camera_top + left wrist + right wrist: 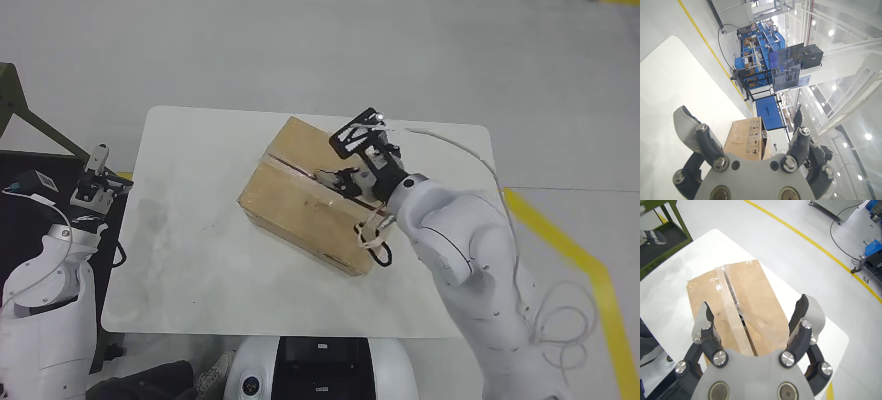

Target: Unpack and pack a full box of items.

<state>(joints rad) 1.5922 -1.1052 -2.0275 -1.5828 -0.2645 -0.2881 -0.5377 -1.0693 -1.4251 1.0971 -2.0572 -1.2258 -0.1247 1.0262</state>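
Observation:
A brown cardboard box (300, 195) lies at an angle in the middle of the white table (190, 260). Clear tape runs along its closed top seam (730, 289), and the flaps look slightly parted there. My right gripper (347, 155) hangs open over the box's far right end, its fingers (800, 309) straddling the seam above the box top (757, 289) with nothing between them. My left gripper (96, 160) is off the table's left edge, open and empty (741, 111). From there it faces along the table towards an end of the box (745, 138).
A thin white cable (460, 150) crosses the table's far right corner. A green metal frame (20, 110) stands beyond the far left corner, above a dark mat (662, 247). Yellow floor tape (560, 240) runs to the right. Bare table lies left of the box.

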